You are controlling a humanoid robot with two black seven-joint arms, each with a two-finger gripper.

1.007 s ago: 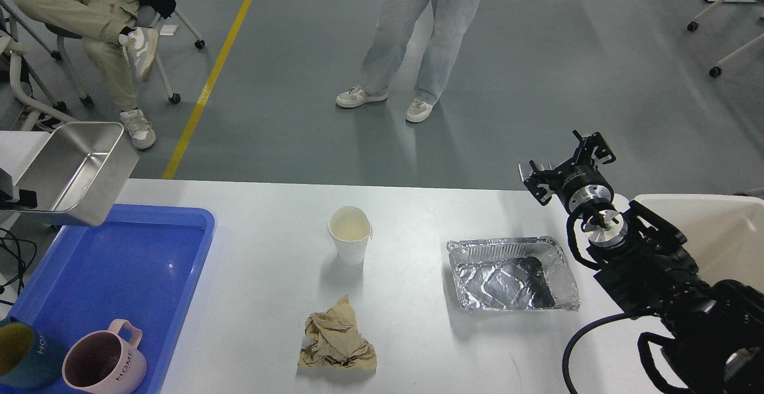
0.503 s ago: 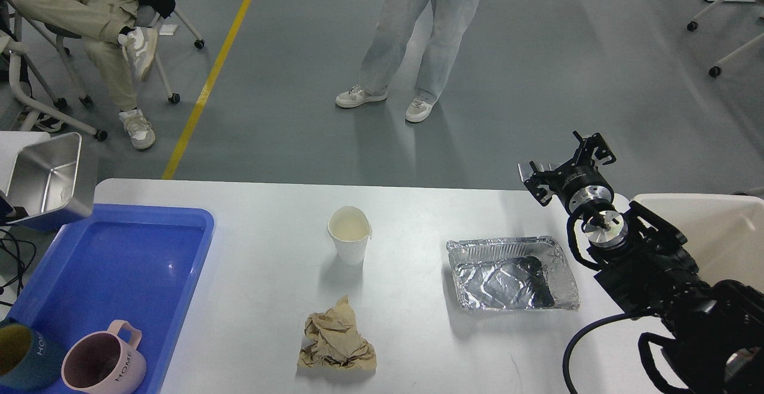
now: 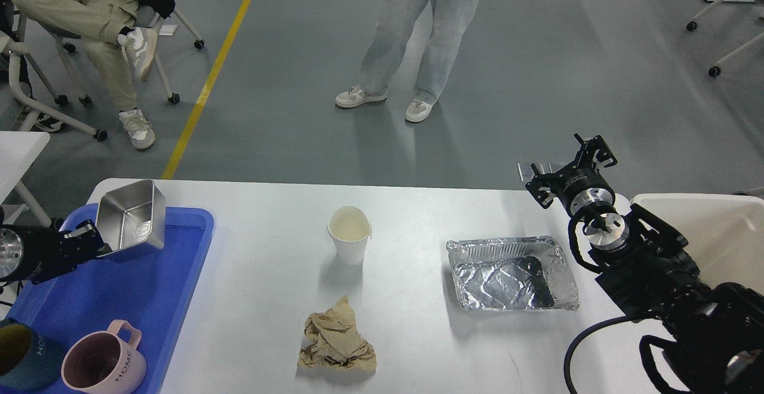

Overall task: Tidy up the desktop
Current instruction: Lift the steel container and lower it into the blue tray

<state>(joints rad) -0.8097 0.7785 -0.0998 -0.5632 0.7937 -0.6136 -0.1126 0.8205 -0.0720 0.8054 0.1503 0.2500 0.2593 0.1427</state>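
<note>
The desktop (image 3: 418, 334) is a wide white-grey tabletop. On it stand a white paper cup (image 3: 350, 234), a crumpled brown paper (image 3: 337, 341) and an empty foil tray (image 3: 513, 273). My left gripper (image 3: 95, 240) is shut on a steel rectangular pan (image 3: 130, 222) and holds it tilted over the far corner of the blue plastic tray (image 3: 128, 298). My right gripper (image 3: 564, 170) is up above the table's far right edge, beyond the foil tray, empty, with its fingers apart.
A pink mug (image 3: 104, 361) and a dark teal mug (image 3: 21, 355) sit in the blue tray's near end. A cream-white bin (image 3: 716, 233) stands at the right. A person (image 3: 412, 30) stands beyond the table and another (image 3: 89, 6) sits at the far left.
My left gripper has carried the steel pan down and to the right, from high at the left edge to just over the blue tray's far corner. The right arm has barely moved.
</note>
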